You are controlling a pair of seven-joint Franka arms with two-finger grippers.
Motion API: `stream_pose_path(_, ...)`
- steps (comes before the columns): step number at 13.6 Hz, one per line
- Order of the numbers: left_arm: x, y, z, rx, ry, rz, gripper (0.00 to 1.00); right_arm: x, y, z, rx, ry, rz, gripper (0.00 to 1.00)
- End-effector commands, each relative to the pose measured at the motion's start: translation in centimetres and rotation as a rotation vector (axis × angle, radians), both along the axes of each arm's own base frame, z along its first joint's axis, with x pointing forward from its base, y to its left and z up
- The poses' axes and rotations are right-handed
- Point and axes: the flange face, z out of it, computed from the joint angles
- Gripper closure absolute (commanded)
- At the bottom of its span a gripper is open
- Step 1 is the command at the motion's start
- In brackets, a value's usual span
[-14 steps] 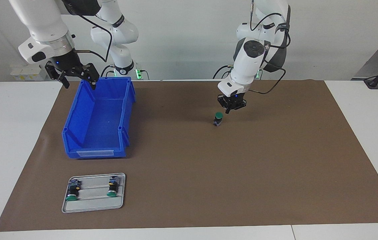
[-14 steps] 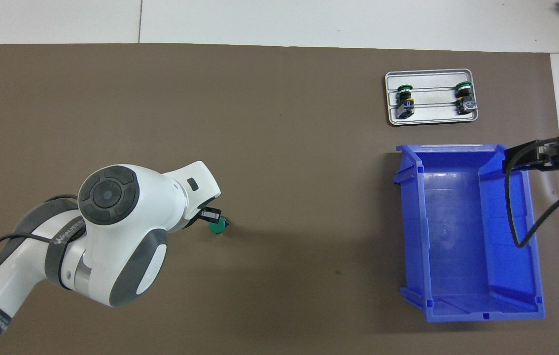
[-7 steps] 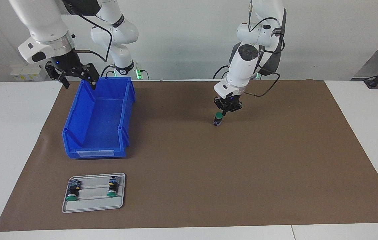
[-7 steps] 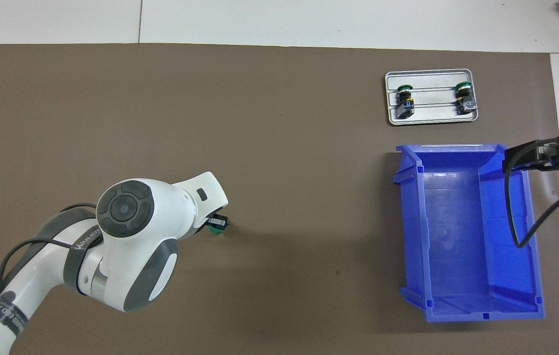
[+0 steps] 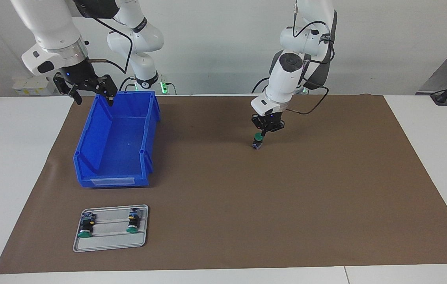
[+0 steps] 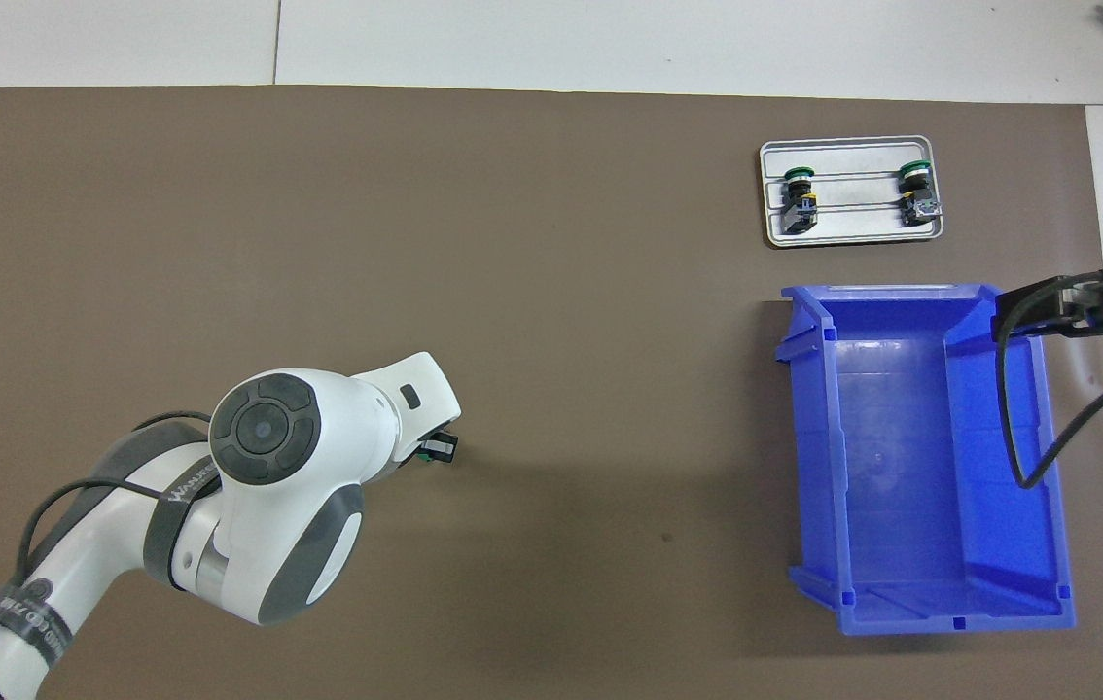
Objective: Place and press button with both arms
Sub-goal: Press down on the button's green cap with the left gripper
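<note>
A button (image 5: 257, 142) with a green cap stands upright on the brown mat near the table's middle. My left gripper (image 5: 263, 134) is shut, and its tip is a little above the cap. From overhead the left gripper (image 6: 441, 447) covers the button (image 6: 426, 456), leaving only a green sliver in sight. My right gripper (image 5: 94, 98) waits open in the air over the blue bin's (image 5: 85, 136) corner nearest the robots, holding nothing. The overhead view shows the right gripper (image 6: 1030, 309) above the bin (image 6: 809, 437) wall.
A grey tray (image 5: 109, 244) lies farther from the robots than the bin, toward the right arm's end. Two more green-capped buttons (image 5: 85, 228) (image 5: 132, 225) lie on their sides on it. A brown mat (image 5: 286, 217) covers the table.
The left gripper has come down a little closer to the button's green cap. The right arm has not moved.
</note>
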Motion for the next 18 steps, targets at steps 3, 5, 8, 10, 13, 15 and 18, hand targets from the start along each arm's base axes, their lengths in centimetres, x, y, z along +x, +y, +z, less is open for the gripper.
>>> stream_pose_path(3,-1.0,0.0,-1.2,0.007,-0.02,-0.011,1.0,-0.7,-0.2,0.1,0.02,0.007,0.019,0.0)
stream_pose_path(5,-1.2,0.0,-1.7,0.002,-0.03,-0.01,1.0,-0.7,-0.2,0.1,0.02,0.007,0.019,0.0)
stream_pose_path(8,-1.7,-0.5,-2.6,0.008,-0.021,-0.021,1.0,-0.7,-0.2,0.1,0.02,0.007,0.019,0.0)
stream_pose_path(10,-1.9,-0.4,-3.5,0.013,-0.013,-0.021,1.0,-0.7,-0.2,0.1,0.02,0.007,0.019,0.0)
stream_pose_path(13,-2.3,-0.7,-5.1,0.021,0.0,-0.029,1.0,-0.7,-0.2,0.1,0.02,0.007,0.019,0.0)
stream_pose_path(15,-2.2,-0.7,-5.0,0.025,0.008,-0.03,1.0,-0.7,-0.2,0.1,0.02,0.007,0.019,0.0)
stream_pose_path(18,1.1,-1.6,-0.9,0.026,0.03,-0.021,1.0,-0.7,-0.2,0.1,0.02,0.007,0.019,0.0)
